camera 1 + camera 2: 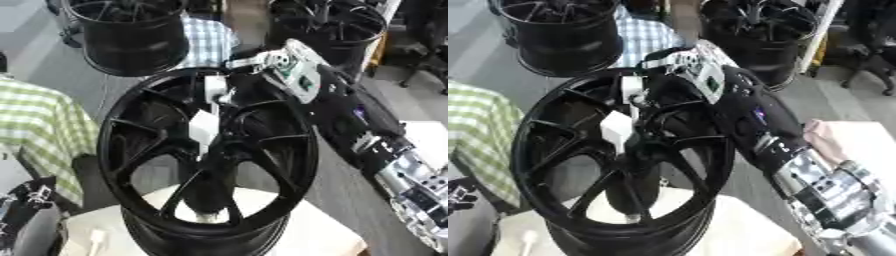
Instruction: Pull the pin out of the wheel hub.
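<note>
A black spoked wheel hub (131, 150) stands tilted on a white table (324, 235), its open face toward me. My right arm comes in from the lower right and crosses over the rim. My right hand (293, 72) is at the wheel's top, its fingers curled down into the middle. A white pin (203, 127) sits at the hub's centre, pinched between those fingers. Below it a dark shaft runs down to a small silver tip (206, 217). My left hand (35, 197) rests low at the left edge, fingers relaxed, away from the wheel.
Two more black wheels stand at the back, one at the left (131, 35) and one at the right (328, 25). A green-checked cloth (35, 125) covers a table at the left. A small white object (96, 240) lies on the white table.
</note>
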Controlling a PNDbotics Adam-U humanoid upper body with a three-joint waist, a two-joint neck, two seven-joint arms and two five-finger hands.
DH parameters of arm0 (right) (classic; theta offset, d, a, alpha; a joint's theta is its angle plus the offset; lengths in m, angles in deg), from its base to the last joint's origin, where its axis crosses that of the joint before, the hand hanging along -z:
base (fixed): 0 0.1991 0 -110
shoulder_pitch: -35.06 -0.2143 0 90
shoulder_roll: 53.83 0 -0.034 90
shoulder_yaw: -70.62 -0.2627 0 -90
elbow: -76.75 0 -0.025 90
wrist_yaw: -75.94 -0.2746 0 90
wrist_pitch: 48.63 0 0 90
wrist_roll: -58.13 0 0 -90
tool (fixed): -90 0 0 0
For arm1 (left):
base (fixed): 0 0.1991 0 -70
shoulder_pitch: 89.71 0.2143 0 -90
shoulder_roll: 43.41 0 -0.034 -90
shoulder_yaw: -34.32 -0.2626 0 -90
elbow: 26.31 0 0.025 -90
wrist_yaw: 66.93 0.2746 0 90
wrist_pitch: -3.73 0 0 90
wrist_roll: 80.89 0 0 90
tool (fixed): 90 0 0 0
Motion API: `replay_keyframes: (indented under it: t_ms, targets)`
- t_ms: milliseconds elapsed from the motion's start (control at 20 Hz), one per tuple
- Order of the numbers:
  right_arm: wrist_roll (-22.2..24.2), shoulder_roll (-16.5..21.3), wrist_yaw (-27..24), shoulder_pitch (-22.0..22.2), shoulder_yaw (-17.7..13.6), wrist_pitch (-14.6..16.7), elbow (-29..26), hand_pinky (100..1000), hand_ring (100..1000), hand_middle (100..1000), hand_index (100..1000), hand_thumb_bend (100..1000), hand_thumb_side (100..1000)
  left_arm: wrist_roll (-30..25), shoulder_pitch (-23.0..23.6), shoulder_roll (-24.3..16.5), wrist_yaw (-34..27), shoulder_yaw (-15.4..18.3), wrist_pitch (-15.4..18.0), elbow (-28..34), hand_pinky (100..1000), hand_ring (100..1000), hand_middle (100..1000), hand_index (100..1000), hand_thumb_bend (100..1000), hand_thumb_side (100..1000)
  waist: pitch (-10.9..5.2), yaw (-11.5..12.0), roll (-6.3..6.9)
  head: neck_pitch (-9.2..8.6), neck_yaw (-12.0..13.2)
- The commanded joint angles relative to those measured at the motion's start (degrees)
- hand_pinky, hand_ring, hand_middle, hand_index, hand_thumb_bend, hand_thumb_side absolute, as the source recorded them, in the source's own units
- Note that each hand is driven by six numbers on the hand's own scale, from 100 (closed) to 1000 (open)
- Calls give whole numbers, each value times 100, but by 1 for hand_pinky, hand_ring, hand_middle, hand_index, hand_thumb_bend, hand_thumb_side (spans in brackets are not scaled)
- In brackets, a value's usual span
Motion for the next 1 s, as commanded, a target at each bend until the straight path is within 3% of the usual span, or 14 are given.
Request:
replay_keyframes:
  t_ms: [50, 100, 150, 450, 700, 900, 1000]
  targets:
    - [-307, 214, -272, -192, -60, -9, -316, 786, 736, 399, 518, 100, 440, -6, -70, -86, 4, 11, 5, 97, 693, 645, 626, 777, 346, 603, -69, -19, 36, -11, 1]
    - [-368, 280, -365, -220, -68, -11, -410, 784, 736, 395, 515, 100, 495, -4, -64, -90, 4, 13, 4, 95, 693, 645, 626, 777, 344, 603, -73, -29, 32, -11, 5]
    - [-416, 372, -462, -252, -83, -15, -528, 784, 735, 394, 514, 100, 436, -1, -56, -96, 4, 15, 3, 93, 693, 645, 626, 777, 346, 602, -77, -39, 25, -11, 12]
    - [-774, 1214, -1044, -237, -374, -101, -1425, 782, 732, 390, 511, 100, 401, 45, 5, -147, -9, 62, -10, 82, 693, 646, 626, 777, 344, 602, -104, -177, -26, -11, 126]
    - [-1220, 1963, -1482, 385, -974, -432, -2099, 774, 728, 388, 509, 100, 396, 143, 34, -200, -53, 160, -12, 82, 694, 646, 626, 777, 345, 602, -66, -378, -44, -11, 356]
    - [-1575, 2540, -1725, 958, -1546, -781, -2028, 766, 721, 389, 512, 101, 399, 226, 18, -226, -97, 238, 1, 88, 693, 646, 626, 776, 345, 602, 28, -499, -20, -11, 489]
    - [-1765, 2836, -1765, 1267, -1855, -971, -1841, 773, 742, 452, 577, 144, 377, 261, -9, -225, -122, 266, 8, 88, 693, 646, 626, 776, 345, 602, 86, -537, 8, -11, 534]
